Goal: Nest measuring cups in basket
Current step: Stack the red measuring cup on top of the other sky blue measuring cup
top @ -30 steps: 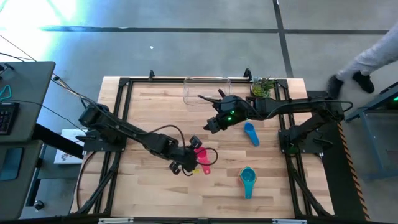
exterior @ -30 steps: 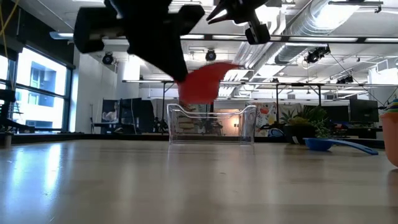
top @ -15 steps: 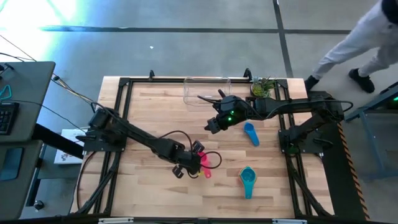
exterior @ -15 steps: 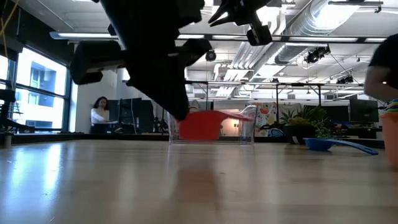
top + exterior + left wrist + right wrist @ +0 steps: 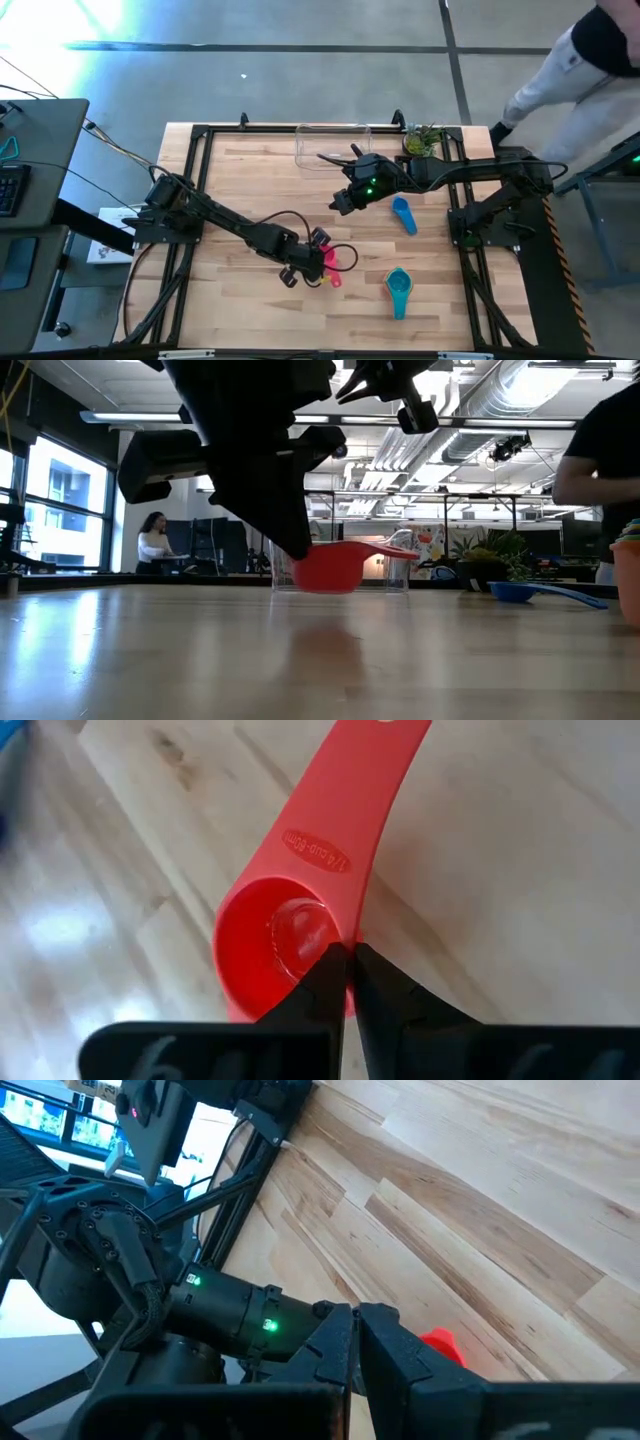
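Left end effector point(image 5: 322, 262) is seen low in the middle of the high view, its fingers point(image 5: 330, 982) pinched together on the rim of the red measuring cup point(image 5: 300, 905), where the bowl meets the handle. In the left wrist view the cup is shown from above, with its flat handle reaching away over the wooden worktop point(image 5: 520, 860). In the low view the same cup point(image 5: 335, 565) is seen held level just above the board, under the dark bulk of the arm.

Lower right of the high view, a teal measuring cup point(image 5: 398, 288) is seen lying on the worktop point(image 5: 240, 190), well apart from the red one. Further up, right of centre, a blue measuring cup point(image 5: 403, 213) is found, its handle angled towards the lower right.

Right end effector point(image 5: 337, 203) is held above the board just left of the blue cup, clenched with nothing between its fingers; in the right wrist view a scrap of the red cup point(image 5: 445, 1346) is glimpsed beyond them.

At the upper edge of the board the clear basket point(image 5: 332, 145) is placed, and no cup can be made out inside it. A small potted plant point(image 5: 422, 140) is set to its right. A person point(image 5: 570, 65) is seen at the upper right, off the worktop, and another person point(image 5: 152, 545) is visible in the room at the left of the low view.
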